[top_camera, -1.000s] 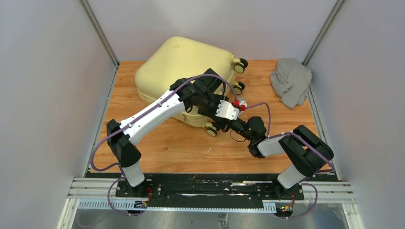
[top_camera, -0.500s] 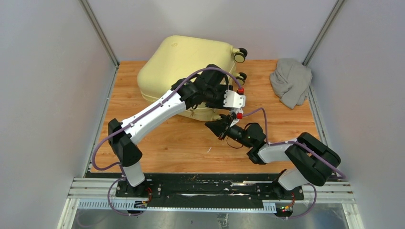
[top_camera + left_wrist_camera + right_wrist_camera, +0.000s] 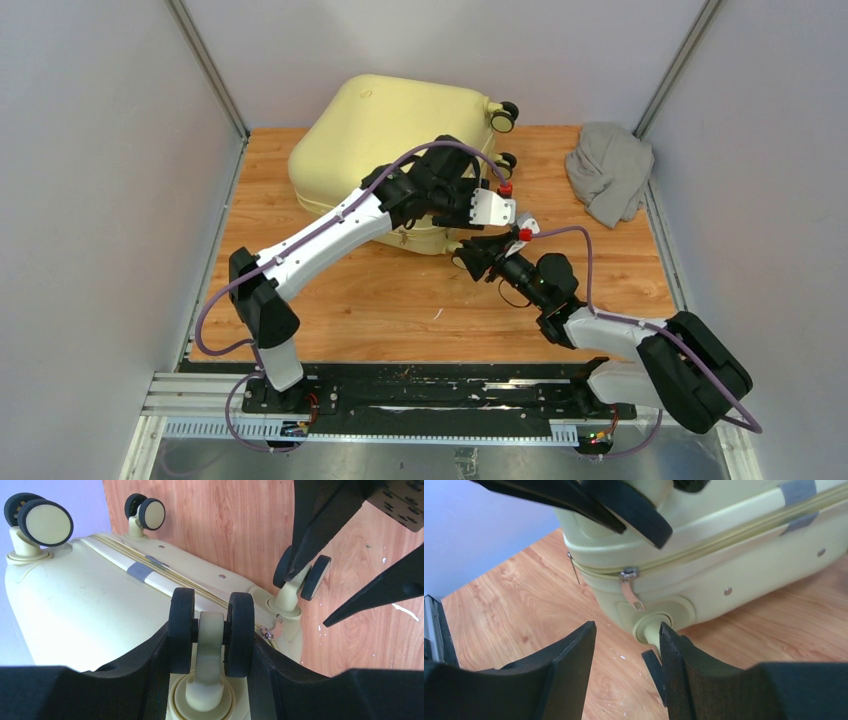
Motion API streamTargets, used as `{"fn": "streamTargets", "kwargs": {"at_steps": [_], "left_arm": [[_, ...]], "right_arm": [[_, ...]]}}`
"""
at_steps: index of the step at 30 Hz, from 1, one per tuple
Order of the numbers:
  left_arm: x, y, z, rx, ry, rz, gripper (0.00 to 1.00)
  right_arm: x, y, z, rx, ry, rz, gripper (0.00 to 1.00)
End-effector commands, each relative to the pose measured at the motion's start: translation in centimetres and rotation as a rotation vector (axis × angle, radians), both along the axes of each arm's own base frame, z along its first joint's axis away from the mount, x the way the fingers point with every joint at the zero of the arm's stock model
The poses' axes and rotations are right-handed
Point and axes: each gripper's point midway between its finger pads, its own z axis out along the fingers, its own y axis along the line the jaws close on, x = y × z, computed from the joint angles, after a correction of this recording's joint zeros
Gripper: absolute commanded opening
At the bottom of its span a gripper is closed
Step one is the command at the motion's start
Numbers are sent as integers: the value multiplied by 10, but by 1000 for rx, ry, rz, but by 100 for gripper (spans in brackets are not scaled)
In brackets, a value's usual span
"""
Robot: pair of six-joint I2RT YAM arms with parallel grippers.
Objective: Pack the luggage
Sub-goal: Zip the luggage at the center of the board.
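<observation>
The luggage [image 3: 390, 130] is a pale yellow hard-shell suitcase, zipped shut, lying at the back centre of the wooden table. My left gripper [image 3: 487, 228] reaches over its near right side. In the left wrist view the left gripper [image 3: 211, 640] is shut on a twin black caster wheel [image 3: 211, 625] of the luggage [image 3: 90, 600]. My right gripper [image 3: 478, 258] sits just below it and stands open [image 3: 626, 652] with nothing between its fingers. Its right finger [image 3: 674, 665] is beside the stem of another wheel [image 3: 651, 630], under the zipper pull [image 3: 629, 582] of the luggage [image 3: 734, 545].
A crumpled grey cloth [image 3: 608, 170] lies at the back right of the table. Grey walls close in both sides and the back. The two arms cross close together at the suitcase's near right corner.
The left gripper shifted the suitcase's wheel end back and to the right. The right arm drew back to the right, and its gripper went from shut to open.
</observation>
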Motion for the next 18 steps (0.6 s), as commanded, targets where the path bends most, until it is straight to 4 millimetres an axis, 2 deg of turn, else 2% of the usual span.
{"fn": "streamTargets", "kwargs": {"at_steps": [1,9,14,18], "left_arm": [[18,-14,115,-325,-183,76,0],[20,-20,115,-347,-161,90,0],[21,-24,116,-365,-144,99,0],[21,-25,116,-370,-141,102,0]], "right_arm": [[9,3,-7,-46,10,15,54],[23,19,11,5,-30,46,51],[36,18,12,17,-39,-4,49],[45,19,14,37,-51,-28,39]]}}
